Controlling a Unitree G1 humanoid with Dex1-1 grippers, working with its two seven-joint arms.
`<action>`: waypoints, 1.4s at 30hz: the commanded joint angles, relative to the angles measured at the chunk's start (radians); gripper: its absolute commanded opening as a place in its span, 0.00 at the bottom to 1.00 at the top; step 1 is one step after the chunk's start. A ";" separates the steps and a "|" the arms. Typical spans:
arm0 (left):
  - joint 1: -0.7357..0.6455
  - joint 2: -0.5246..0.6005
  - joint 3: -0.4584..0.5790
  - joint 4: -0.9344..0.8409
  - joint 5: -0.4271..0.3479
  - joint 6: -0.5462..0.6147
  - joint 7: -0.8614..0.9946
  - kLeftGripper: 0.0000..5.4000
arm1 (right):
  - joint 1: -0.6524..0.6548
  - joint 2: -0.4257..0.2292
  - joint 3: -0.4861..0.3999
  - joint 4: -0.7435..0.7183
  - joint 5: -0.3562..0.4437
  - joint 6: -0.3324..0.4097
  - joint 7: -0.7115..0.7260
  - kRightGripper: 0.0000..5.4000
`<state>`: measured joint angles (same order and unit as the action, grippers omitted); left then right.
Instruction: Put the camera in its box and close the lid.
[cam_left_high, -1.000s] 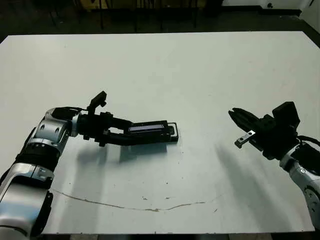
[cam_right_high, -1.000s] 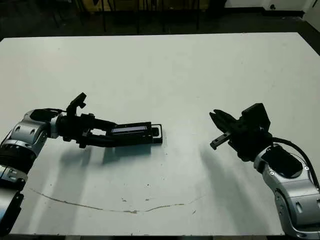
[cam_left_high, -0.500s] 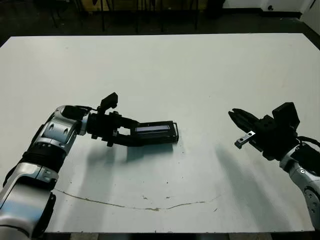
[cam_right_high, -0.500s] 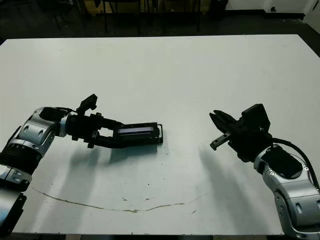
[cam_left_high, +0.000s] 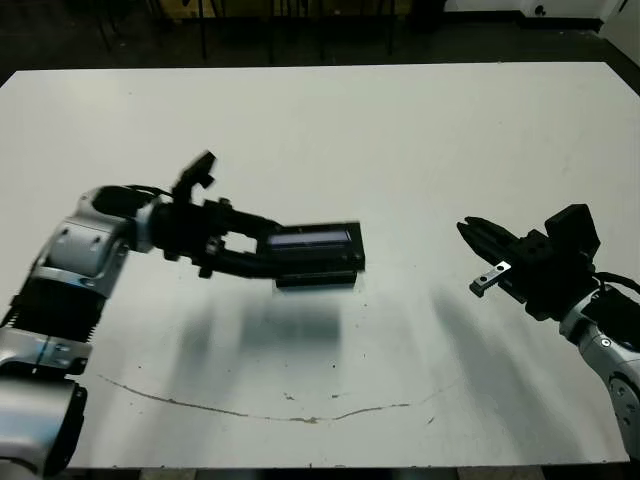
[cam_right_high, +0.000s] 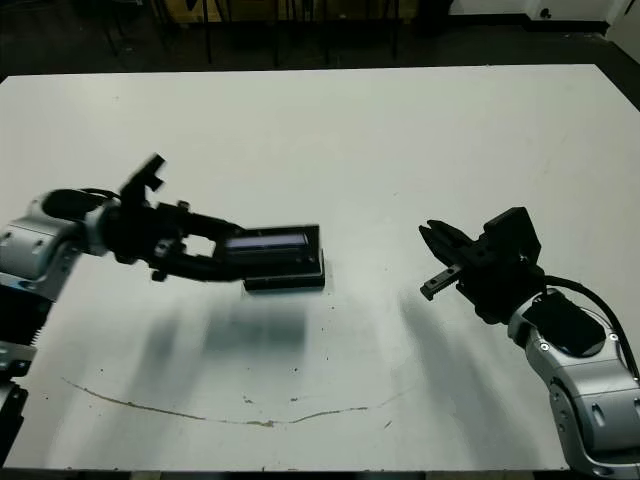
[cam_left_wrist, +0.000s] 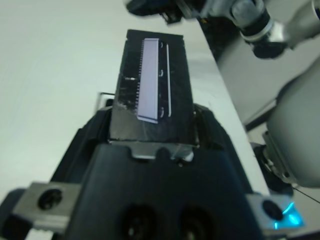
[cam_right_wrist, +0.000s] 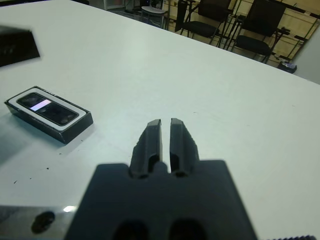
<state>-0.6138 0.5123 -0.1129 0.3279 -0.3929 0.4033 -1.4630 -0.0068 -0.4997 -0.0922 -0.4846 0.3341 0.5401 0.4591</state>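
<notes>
My left gripper (cam_left_high: 283, 254) is shut on the lid (cam_left_high: 320, 240), a flat black cover with a glossy grey panel, and holds it in the air above the table (cam_left_high: 400, 130). In the left wrist view the lid (cam_left_wrist: 152, 85) sits clamped between both fingers. Just below it, partly hidden, the box (cam_left_high: 316, 280) rests on the table. In the right wrist view the box (cam_right_wrist: 75, 125) shows its white lining with the camera lying inside. My right gripper (cam_left_high: 468, 229) hovers shut and empty, well to the right of the box.
A thin dark scratch (cam_left_high: 250, 410) curves across the table near the front edge. Chairs (cam_right_wrist: 260, 25) stand beyond the far edge in the right wrist view. Bare white table lies between the box and the right gripper.
The left gripper has lifted the lid up off the table, so its shadow now falls apart from it below. The right arm has not moved.
</notes>
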 joint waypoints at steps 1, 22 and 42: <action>-0.002 -0.018 0.021 0.094 0.022 -0.059 0.050 0.51 | 0.003 -0.002 0.001 0.016 -0.003 -0.005 0.006 0.00; -0.057 -0.196 -0.038 0.521 0.181 -0.144 0.175 0.51 | 0.026 0.000 0.008 0.003 -0.018 -0.010 0.001 0.00; -0.127 -0.158 -0.095 0.594 0.246 -0.110 0.028 0.51 | 0.038 0.004 0.004 0.049 -0.015 -0.081 0.041 0.00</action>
<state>-0.7513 0.3299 -0.1814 0.8948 -0.1921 0.2862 -1.4283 0.0176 -0.4983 -0.0890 -0.4509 0.3222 0.4637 0.4950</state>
